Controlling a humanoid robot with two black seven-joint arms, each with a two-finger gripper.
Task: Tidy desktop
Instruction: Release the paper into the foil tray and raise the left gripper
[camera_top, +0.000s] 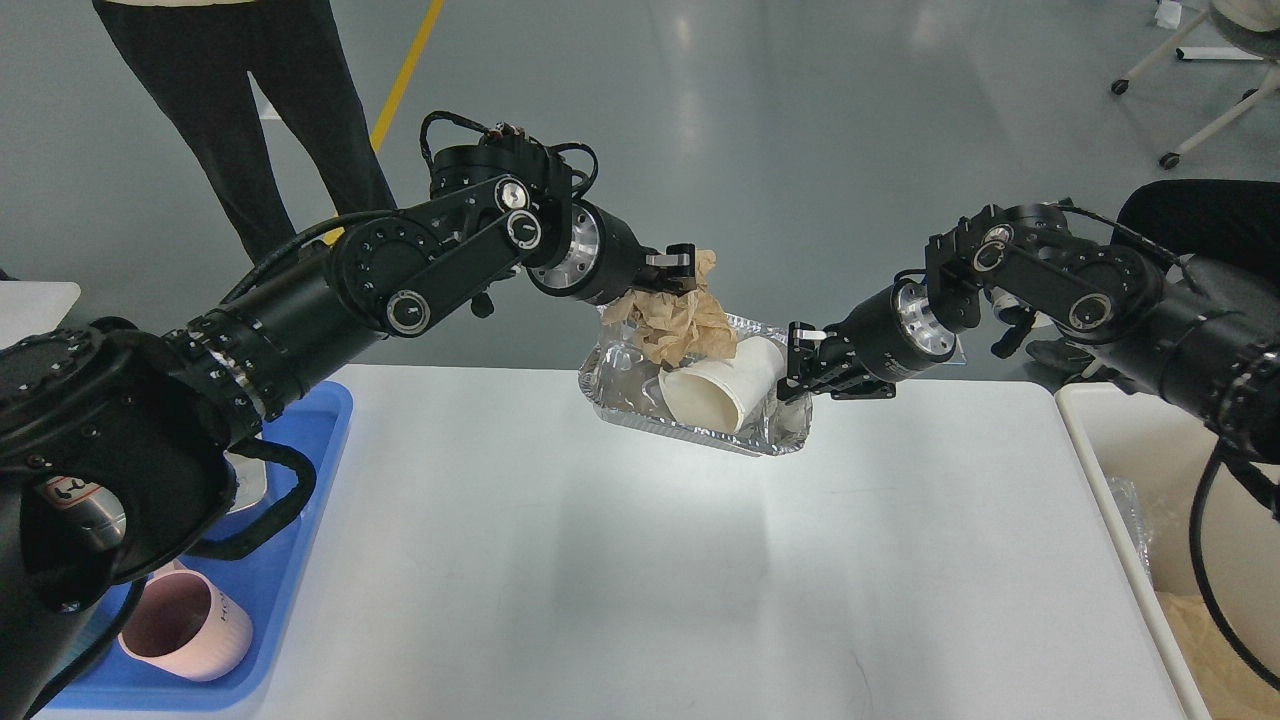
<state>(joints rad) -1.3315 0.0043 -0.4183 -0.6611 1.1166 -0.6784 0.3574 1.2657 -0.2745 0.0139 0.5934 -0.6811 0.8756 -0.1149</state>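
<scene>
The white desktop (600, 600) fills the lower middle of the head view. A foil tray (690, 425) hangs tilted above its far edge, with a shadow under it. In the tray lie a white paper cup (720, 390) on its side and crumpled brown paper (690, 325). My right gripper (800, 368) is shut on the tray's right end. My left gripper (672, 272) is closed on the top of the brown paper at the tray's back left. I cannot tell whether it also touches the tray's rim.
A blue plastic tray (320, 440) at the left edge holds a pink cup (185, 625) and is partly hidden by my left arm. A cream bin (1100, 470) with paper inside stands at the right edge. A person's legs (250, 120) stand beyond the table, far left.
</scene>
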